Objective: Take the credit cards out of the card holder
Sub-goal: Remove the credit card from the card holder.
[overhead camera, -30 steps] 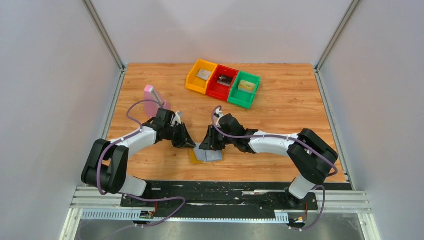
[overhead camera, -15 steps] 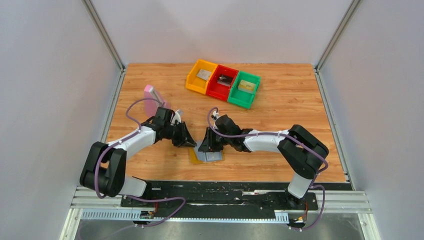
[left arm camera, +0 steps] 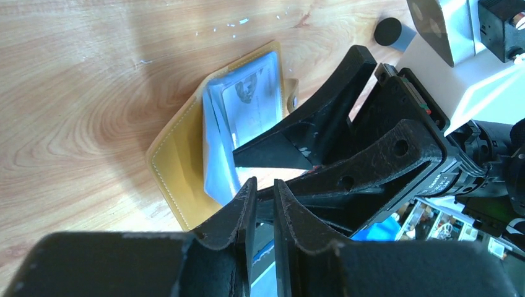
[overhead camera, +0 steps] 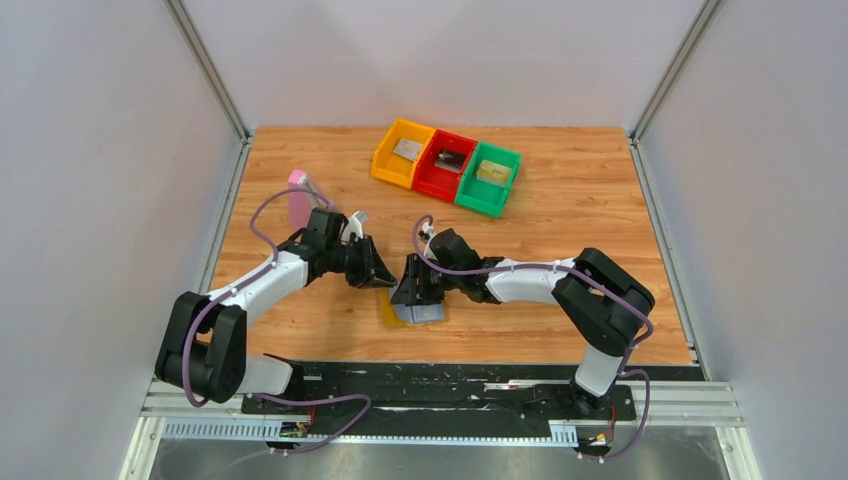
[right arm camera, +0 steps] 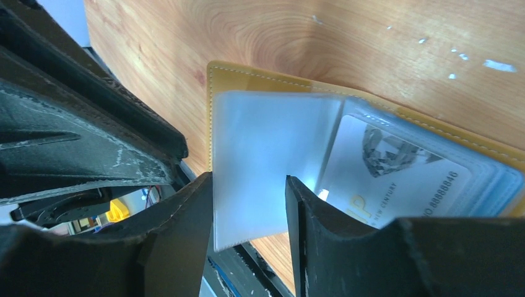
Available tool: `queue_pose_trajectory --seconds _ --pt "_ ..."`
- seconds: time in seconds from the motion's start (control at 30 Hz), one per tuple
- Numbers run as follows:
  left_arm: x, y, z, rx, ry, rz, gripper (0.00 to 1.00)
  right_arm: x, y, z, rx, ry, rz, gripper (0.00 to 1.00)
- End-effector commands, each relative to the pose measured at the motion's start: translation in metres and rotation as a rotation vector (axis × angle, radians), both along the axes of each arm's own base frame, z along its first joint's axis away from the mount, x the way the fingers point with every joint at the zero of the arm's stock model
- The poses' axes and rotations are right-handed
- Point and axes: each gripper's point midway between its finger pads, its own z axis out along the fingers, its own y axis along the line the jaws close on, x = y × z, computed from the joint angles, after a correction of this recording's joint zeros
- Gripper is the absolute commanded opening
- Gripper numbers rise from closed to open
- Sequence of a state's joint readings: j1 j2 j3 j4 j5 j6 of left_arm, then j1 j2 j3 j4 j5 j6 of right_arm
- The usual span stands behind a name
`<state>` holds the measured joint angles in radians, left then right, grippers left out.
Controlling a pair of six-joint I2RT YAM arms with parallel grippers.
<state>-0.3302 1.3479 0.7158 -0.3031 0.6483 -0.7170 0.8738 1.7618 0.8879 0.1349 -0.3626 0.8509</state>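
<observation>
Bench (overhead camera: 560, 230) of light wood, with two robot arms reaching in from its near edge. Closest to the arms, a card holder (overhead camera: 418, 314) lies open and flat, tan outside down and pale blue inside up. A white card (right arm camera: 396, 179) with a diamond print still sits in one of its pockets. A clear sleeve (right arm camera: 266, 167) stands lifted over part of the holder, like a turned page.

Just beyond, the two end effectors meet almost tip to tip above the holder. The right end effector (right arm camera: 247, 182) has its fingers partly apart on either side of the lifted sleeve and is gripping nothing. Over the past second this arm has stayed over the holder and its fingers have spread. That suggests it let go in order to take a fresh hold, so the white card is no nearer to coming out. The left end effector (left arm camera: 263, 184) has its fingers drawn narrow. Something pale shows in the slit, but the view is too cramped to tell whether it is pinched.

Farther back on the left stands a pink block (overhead camera: 298, 195). At the far side sit three bins in a row. The orange bin (overhead camera: 385, 160) holds a grey card (overhead camera: 407, 149), the red bin (overhead camera: 428, 178) a dark card (overhead camera: 449, 160), and the green bin (overhead camera: 478, 200) a golden card (overhead camera: 492, 171). Three cards appear to be out already, leaving the white one.
</observation>
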Motion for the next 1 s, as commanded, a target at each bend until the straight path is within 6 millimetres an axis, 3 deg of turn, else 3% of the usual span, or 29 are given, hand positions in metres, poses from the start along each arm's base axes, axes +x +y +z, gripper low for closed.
queue_pose_trajectory --seconds 0.0,0.23,0.4,0.67,0.97 --pt "0.006 -0.009 0.022 -0.065 -0.068 -0.041 0.24 -0.002 0.021 0.029 0.124 -0.044 0.078 0.44" --pt "0.003 -0.012 0.015 -0.086 -0.036 -0.057 0.24 -0.009 0.027 0.032 0.163 -0.026 0.123 0.47" --pt "-0.001 -0.014 0.0 -0.085 0.01 -0.07 0.23 -0.01 0.02 0.029 0.137 -0.025 0.111 0.36" --pt "-0.015 -0.016 -0.033 0.021 0.086 -0.111 0.19 -0.01 -0.001 0.034 0.091 -0.055 0.066 0.35" --pt "-0.016 -0.006 -0.058 0.112 0.109 -0.097 0.17 0.012 -0.03 0.027 -0.044 -0.086 -0.074 0.35"
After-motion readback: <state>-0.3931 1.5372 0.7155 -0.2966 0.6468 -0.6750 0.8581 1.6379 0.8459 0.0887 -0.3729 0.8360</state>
